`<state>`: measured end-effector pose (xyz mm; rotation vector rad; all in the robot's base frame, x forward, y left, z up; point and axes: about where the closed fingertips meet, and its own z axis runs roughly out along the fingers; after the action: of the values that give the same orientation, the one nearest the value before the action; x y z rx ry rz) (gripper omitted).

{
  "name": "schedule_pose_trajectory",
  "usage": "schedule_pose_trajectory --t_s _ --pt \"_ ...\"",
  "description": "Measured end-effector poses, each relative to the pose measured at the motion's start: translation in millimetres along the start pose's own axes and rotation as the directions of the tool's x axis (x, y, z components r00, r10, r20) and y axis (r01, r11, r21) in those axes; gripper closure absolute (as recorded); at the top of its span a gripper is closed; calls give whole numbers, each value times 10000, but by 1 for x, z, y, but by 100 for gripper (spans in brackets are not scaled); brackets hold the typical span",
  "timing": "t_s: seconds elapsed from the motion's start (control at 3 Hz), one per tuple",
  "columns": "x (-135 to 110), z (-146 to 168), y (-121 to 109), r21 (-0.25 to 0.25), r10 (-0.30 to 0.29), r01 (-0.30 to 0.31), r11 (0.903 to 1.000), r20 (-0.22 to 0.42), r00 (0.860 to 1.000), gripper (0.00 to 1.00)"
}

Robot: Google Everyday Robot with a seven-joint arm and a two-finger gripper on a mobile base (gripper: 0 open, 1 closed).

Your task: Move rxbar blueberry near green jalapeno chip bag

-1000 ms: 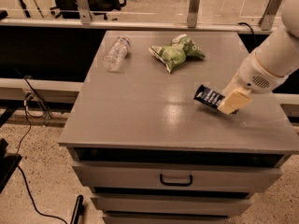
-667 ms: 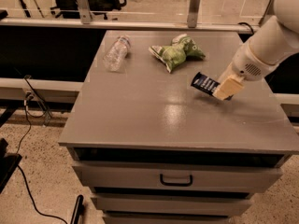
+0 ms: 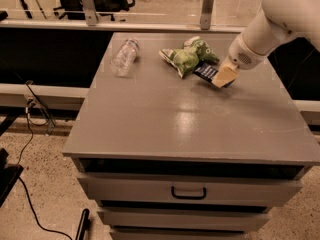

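Note:
The rxbar blueberry (image 3: 205, 71), a dark navy bar with white lettering, is held in my gripper (image 3: 221, 78) just above the grey table top (image 3: 190, 119), at the back right. Its free end almost touches the green jalapeno chip bag (image 3: 187, 58), a wrinkly light-green and white bag lying at the back middle of the table. My white arm reaches in from the upper right. The gripper's tan fingers (image 3: 225, 76) are shut on the bar's right end and cover part of it.
A clear plastic bottle (image 3: 124, 57) lies on its side at the table's back left. The table is a grey cabinet with drawers (image 3: 189, 191) below. A glass rail runs behind it. A black cable lies on the floor at the left.
My gripper has carried the bar from the table's right middle toward the back left, ending right next to the chip bag. The bag and bottle have not moved.

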<state>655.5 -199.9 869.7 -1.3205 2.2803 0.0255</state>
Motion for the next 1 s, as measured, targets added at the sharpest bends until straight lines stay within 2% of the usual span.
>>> schedule_pose_trajectory --t_s 0.33,1.0 --pt "-16 23 -15 120 196 -195 9997 -72 9998 82" --pt "-24 43 -27 257 397 -389 9989 -301 9988 36"
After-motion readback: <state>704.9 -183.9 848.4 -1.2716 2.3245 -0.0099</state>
